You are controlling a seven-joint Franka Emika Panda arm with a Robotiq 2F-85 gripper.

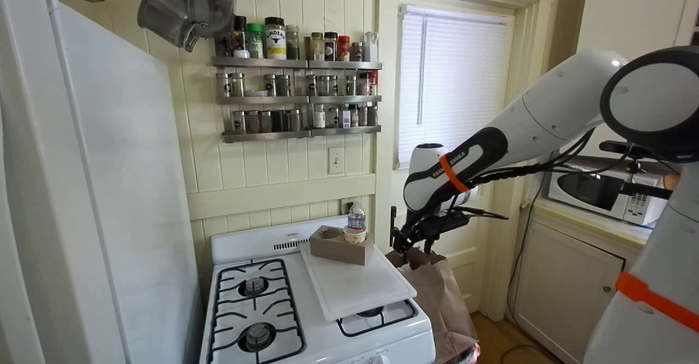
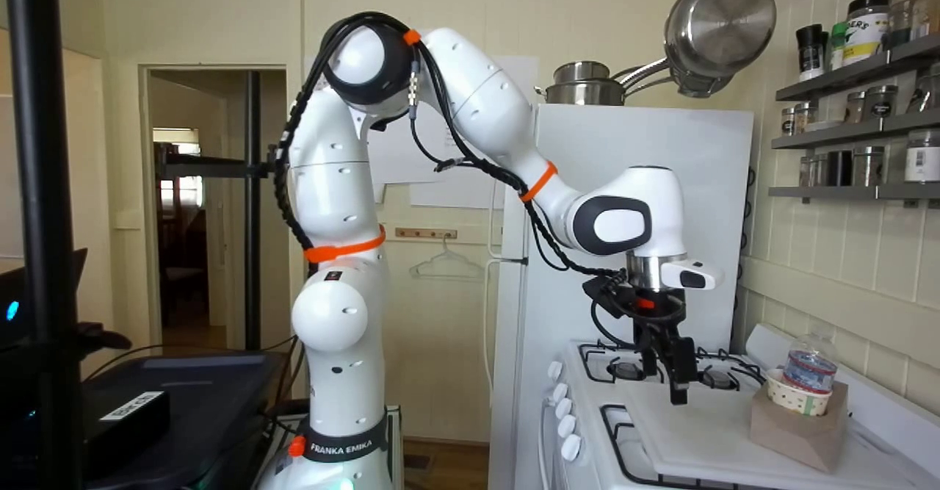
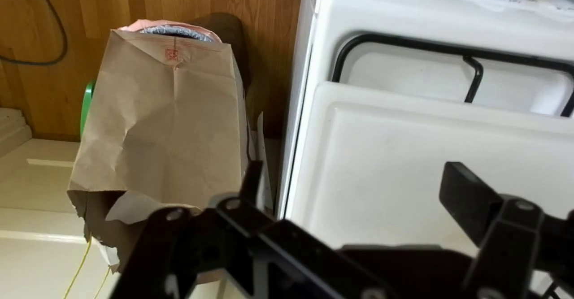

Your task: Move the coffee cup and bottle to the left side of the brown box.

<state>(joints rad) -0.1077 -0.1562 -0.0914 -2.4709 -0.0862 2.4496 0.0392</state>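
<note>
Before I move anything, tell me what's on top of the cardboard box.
The cardboard box bears a dotted paper cup, with a labelled plastic bottle showing above its rim. The cup hides the bottle's base; whether it stands inside or behind, I can't tell.

White stove (image 1: 317, 328) over here is bearing a white board (image 1: 360, 288), which is partly covering one black grate (image 3: 448, 49); a second grate (image 1: 294, 305) is sitting exposed beside it. Brown box (image 1: 338, 250) is resting directly on the board, toward the back, near the stove's backguard (image 1: 259, 248).
</note>
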